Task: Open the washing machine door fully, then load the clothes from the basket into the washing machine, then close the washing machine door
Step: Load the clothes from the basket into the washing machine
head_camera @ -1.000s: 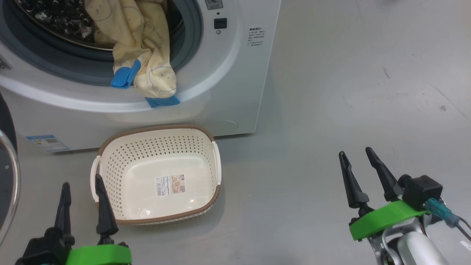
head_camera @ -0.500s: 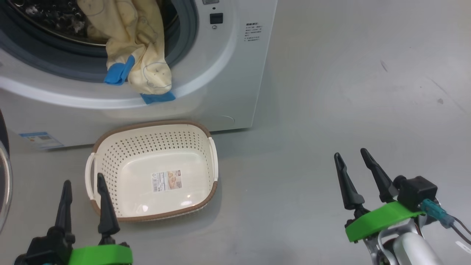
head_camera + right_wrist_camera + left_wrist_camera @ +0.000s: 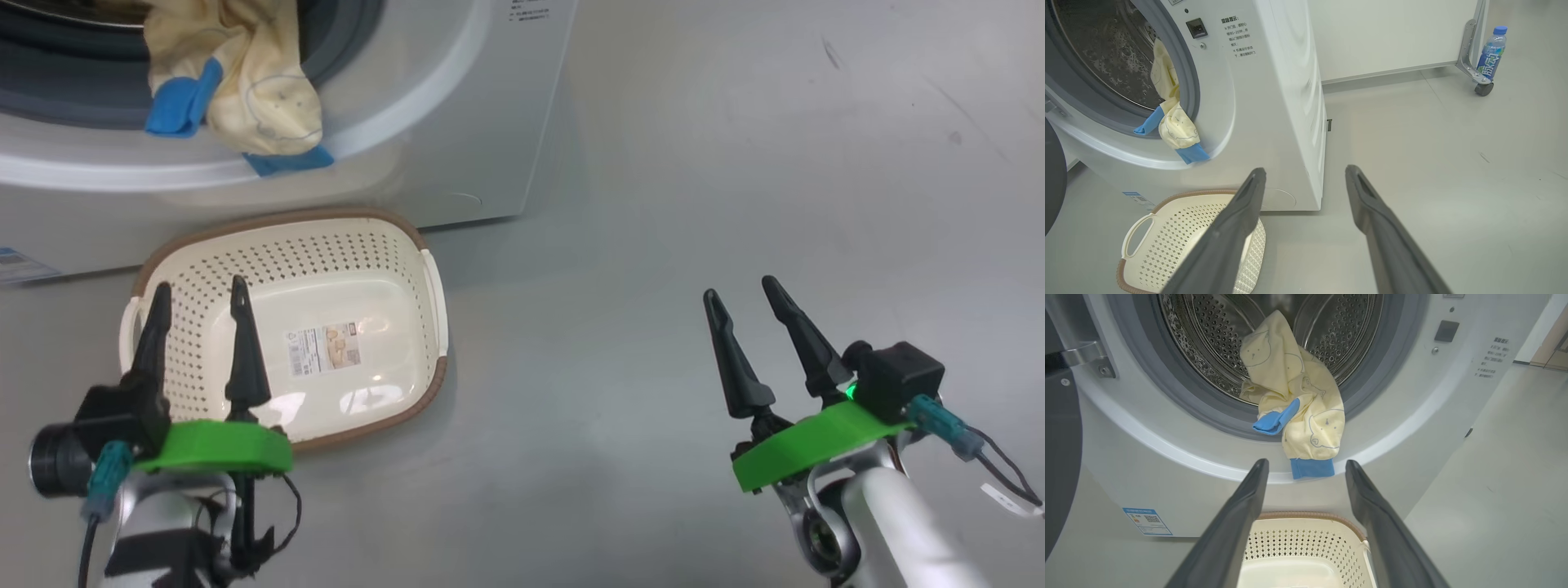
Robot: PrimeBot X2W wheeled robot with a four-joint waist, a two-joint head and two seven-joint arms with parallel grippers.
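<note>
Tools first: the left tool [image 3: 200, 284], two long dark fingers on a green mount, is released, jaws spread with nothing between them, hovering over the left side of the small cream perforated plastic basket with a brown rim [image 3: 343, 249]; the right tool [image 3: 740, 286] is likewise spread and empty, above bare grey floor [image 3: 653, 204] well to the right of the basket; the basket holds no garment, just a label on its bottom, and sits on the floor just before the front of the big white front-loading washing machine [image 3: 457, 98]; the pale cream-yellow clothes with bear prints and blue trim [image 3: 1298, 404] lie half in the steel drum [image 3: 1208, 326], draped over the grey rubber gasket [image 3: 1208, 412], a blue cuff hanging onto the white front ring; the black-rimmed round door [image 3: 1061, 457] stands swung open at the left; loading looks nearly done, so the step in hand is probably tucking the hanging part inside; best to take the cloth low near the cuff, lift it clear of the gasket and let go deep in the drum, since fabric left on the lip would likely catch when the door shuts.
</note>
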